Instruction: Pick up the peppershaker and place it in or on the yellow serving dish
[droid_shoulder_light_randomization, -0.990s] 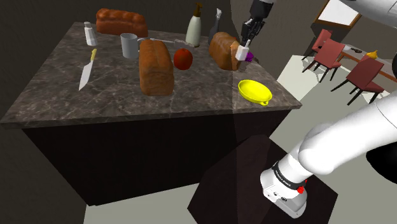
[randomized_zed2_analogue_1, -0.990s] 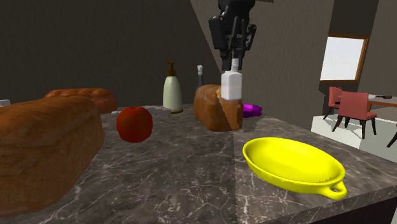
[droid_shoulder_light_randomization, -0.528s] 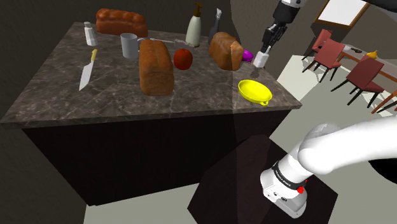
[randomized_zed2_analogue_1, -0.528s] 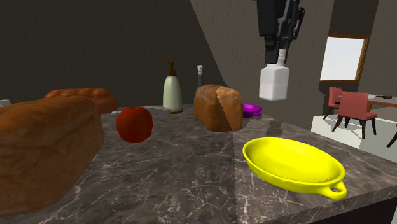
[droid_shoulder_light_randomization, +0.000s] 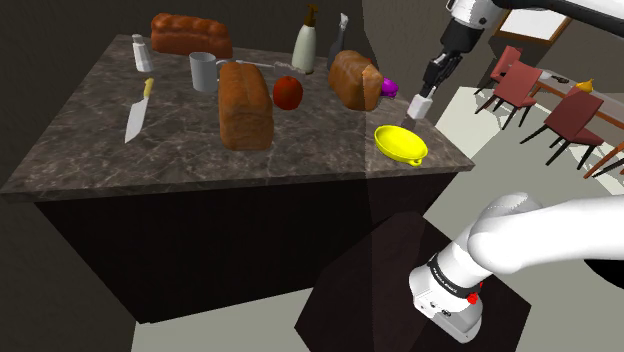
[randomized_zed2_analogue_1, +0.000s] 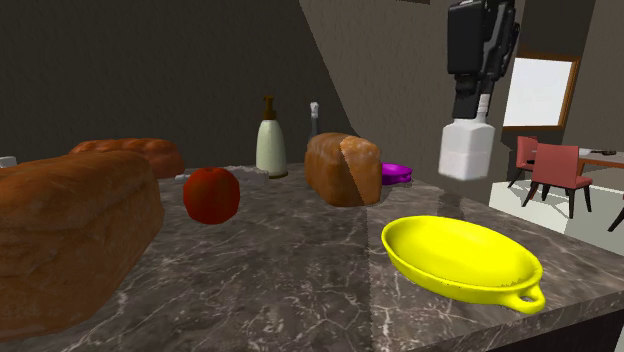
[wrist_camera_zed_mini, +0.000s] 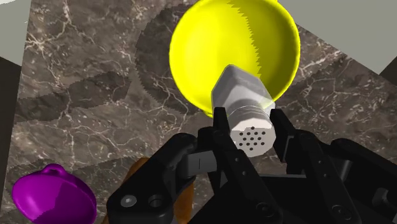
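A white pepper shaker (randomized_zed2_analogue_1: 466, 150) with a perforated grey cap (wrist_camera_zed_mini: 252, 132) hangs in the air, held by its top in my black gripper (randomized_zed2_analogue_1: 480, 100), which is shut on it. The shaker (droid_shoulder_light_randomization: 419, 105) is above the counter, just beyond the far rim of the yellow serving dish (droid_shoulder_light_randomization: 400, 143). That dish (randomized_zed2_analogue_1: 460, 258) is a shallow oval bowl with a small loop handle, lying near the counter's corner. Looking along the gripper (wrist_camera_zed_mini: 251, 137), the shaker (wrist_camera_zed_mini: 242, 95) points down at the yellow dish (wrist_camera_zed_mini: 203, 44), overlapping its rim.
On the dark marble counter (droid_shoulder_light_randomization: 190, 140) lie two bread loaves (droid_shoulder_light_randomization: 245, 103), a third at the back (droid_shoulder_light_randomization: 190, 33), a red tomato (droid_shoulder_light_randomization: 288, 91), a bottle (droid_shoulder_light_randomization: 305, 45), a mug (droid_shoulder_light_randomization: 203, 71), a knife (droid_shoulder_light_randomization: 137, 110), another shaker (droid_shoulder_light_randomization: 142, 52) and a purple object (randomized_zed2_analogue_1: 396, 172). Red chairs (droid_shoulder_light_randomization: 575, 115) stand beyond.
The gripper carried the shaker away from the loaf, moving sideways and then toward the yellow dish, ending above the dish's far rim.
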